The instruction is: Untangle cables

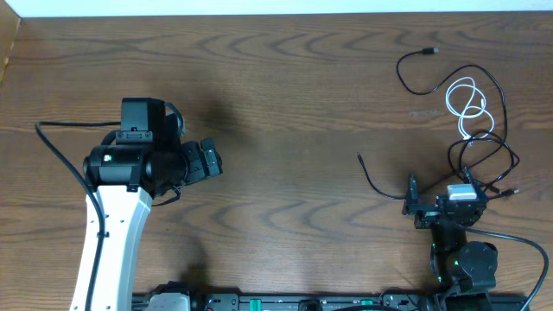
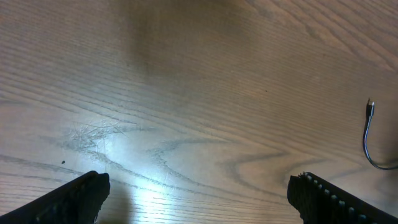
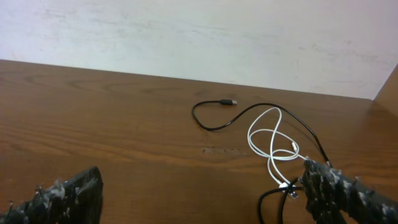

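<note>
The cables lie tangled at the right of the table. A short white cable (image 1: 467, 102) is looped among black ones. One black cable (image 1: 413, 85) ends in a plug at the far right. Another black cable (image 1: 373, 181) trails left toward the middle. Black loops (image 1: 486, 160) lie next to the right arm. My right gripper (image 1: 445, 200) is open and empty just in front of the tangle. In the right wrist view (image 3: 205, 199) its right finger is beside the plug of the white cable (image 3: 272, 146) and a black loop (image 3: 266, 204). My left gripper (image 1: 210, 160) (image 2: 199, 205) is open and empty over bare wood; a black cable end (image 2: 367, 137) shows far to its right.
The wooden table (image 1: 285, 95) runs to a pale wall (image 3: 186, 37) at the back. A thick black arm wire (image 1: 60, 160) curves by the left arm and another (image 1: 518, 238) by the right arm's base.
</note>
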Tool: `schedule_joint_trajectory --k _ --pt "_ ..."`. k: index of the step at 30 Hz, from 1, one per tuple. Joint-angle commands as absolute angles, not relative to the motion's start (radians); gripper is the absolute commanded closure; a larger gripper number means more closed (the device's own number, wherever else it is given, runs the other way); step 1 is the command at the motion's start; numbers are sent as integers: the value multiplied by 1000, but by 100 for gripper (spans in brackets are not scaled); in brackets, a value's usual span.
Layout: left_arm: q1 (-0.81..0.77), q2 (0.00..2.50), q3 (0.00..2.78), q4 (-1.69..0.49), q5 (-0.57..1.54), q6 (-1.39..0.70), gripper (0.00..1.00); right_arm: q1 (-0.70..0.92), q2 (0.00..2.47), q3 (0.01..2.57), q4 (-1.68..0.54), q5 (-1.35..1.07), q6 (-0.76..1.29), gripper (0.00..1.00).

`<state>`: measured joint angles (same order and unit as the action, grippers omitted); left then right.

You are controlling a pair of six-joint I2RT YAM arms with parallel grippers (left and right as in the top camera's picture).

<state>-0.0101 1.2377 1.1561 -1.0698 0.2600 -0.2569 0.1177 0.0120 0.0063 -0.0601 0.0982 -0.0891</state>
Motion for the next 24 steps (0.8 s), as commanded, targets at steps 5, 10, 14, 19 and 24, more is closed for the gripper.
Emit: schedule_joint_trajectory --k 5,10,14,19,24 --pt "-7 1182 1162 -1073 254 -248 2 125 5 5 -61 95 -103 1" --pt "-7 1100 1156 -1073 254 -248 2 125 5 5 -61 95 -103 1" --pt "-7 1012 1146 -1073 254 -248 2 125 5 5 -61 95 -102 1" --pt "-7 903 1145 -1073 254 -248 2 125 5 5 -61 95 -102 1" --pt "-7 802 1145 -1073 254 -248 2 125 5 5 -61 95 -102 1"
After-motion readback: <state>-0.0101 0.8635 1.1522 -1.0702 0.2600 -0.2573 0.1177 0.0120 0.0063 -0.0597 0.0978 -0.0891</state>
